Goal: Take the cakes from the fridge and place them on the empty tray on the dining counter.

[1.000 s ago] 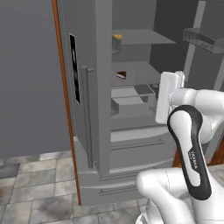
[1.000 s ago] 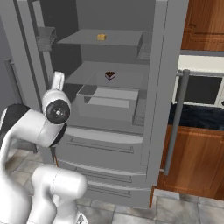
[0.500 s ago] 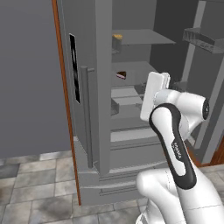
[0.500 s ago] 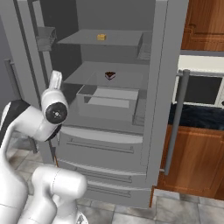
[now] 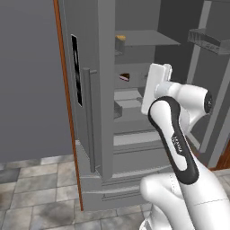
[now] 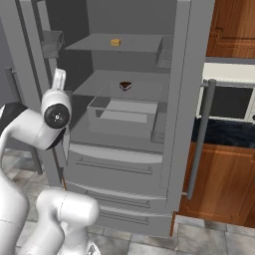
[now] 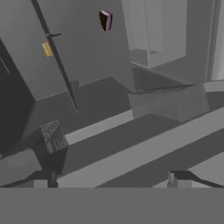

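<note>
Since the earlier frame, arm and hand have swung toward 11 o'clock in the left base view, closer to the fridge (image 5: pixel 105 134) interior; both cakes lie as before. The gripper (image 7: pixel 111 177) carries nothing, its jaws spread wide and empty.

Progress: early. The fridge doors stand open. The brown slice (image 6: pixel 125 85) sits on the middle shelf (image 6: pixel 99 84), the orange block (image 6: pixel 115 43) on the upper shelf (image 6: pixel 94 44). Neither has been lifted. All of the carrying and placing on the tray is judged still to come.

Position: in the hand view the slice (image 7: pixel 105 19) lies at 12 o'clock and the block (image 7: pixel 47 49) at 10 o'clock, both well apart from the fingertips (image 7: pixel 175 178).

Edges and room: a clear bin (image 6: pixel 122 117) stands on the ledge below the slice, at 6 o'clock of it in the right base view. Its front rim is judged the nearest obstacle to a straight reach. The upper shelf limits headroom above the slice. Door racks (image 6: pixel 52 44) flank the opening at 9 o'clock, and the right door's edge (image 6: pixel 187 99) at 3 o'clock. Open room between them looks ample.
</note>
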